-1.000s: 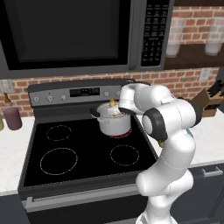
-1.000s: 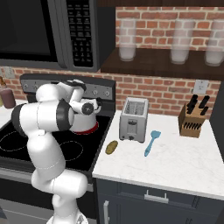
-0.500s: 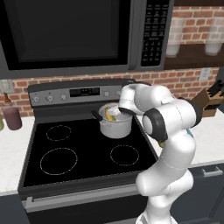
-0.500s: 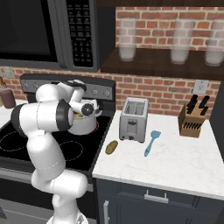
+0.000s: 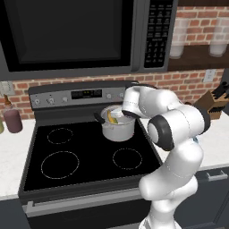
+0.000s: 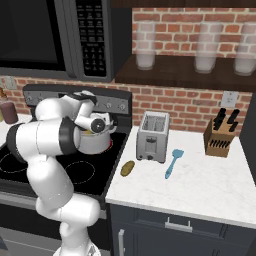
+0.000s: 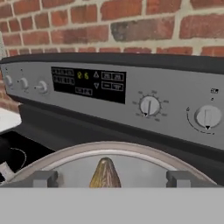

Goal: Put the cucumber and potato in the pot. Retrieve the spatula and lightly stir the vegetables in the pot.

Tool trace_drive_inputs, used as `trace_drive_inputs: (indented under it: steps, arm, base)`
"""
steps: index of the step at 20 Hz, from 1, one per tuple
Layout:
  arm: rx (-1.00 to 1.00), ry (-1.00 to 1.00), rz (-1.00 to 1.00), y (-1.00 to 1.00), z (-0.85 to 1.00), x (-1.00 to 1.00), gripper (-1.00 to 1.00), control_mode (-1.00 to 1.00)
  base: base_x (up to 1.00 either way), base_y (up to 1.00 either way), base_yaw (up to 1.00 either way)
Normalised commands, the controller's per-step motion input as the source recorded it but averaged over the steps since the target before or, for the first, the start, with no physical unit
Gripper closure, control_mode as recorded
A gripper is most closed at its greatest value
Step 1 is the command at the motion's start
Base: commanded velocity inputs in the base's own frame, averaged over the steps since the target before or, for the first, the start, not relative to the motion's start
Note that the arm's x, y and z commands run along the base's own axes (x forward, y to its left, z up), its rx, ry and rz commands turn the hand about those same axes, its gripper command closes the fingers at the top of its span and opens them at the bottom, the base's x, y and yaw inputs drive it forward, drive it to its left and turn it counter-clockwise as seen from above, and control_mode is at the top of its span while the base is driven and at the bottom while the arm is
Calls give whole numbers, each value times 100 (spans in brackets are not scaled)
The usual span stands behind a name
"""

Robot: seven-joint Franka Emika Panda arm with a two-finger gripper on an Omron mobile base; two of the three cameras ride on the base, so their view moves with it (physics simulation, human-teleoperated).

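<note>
The steel pot (image 5: 118,130) stands on the stove's back right burner. A yellow-green cucumber (image 5: 110,117) leans inside it, and its tip (image 7: 105,173) rises between my fingertips in the hand view. My gripper (image 7: 111,178) hovers over the pot's right rim (image 7: 109,146), open, with a finger on either side of the cucumber. The olive potato (image 6: 127,168) lies on the white counter beside the stove. The blue-grey spatula (image 6: 173,163) lies on the counter to the right of the toaster, well away from my hand.
A silver toaster (image 6: 153,143) stands between the stove and the spatula, and a knife block (image 6: 220,137) sits further right. The stove's control panel (image 7: 144,103) and brick wall are just behind the pot. A dark bottle (image 5: 12,119) stands left of the stove.
The cucumber was held above the pot's rim a second ago; it now rests inside the pot and the fingers are apart from it.
</note>
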Motion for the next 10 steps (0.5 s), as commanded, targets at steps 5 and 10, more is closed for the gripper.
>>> trace_drive_inputs:
  steps: [5,10]
  arm:
    - [0,0,-2,-1,50,-39,-100,-100]
    - [0,0,0,-11,56,-54,-100,-100]
  base:
    - [0,0,0]
    - [0,0,0]
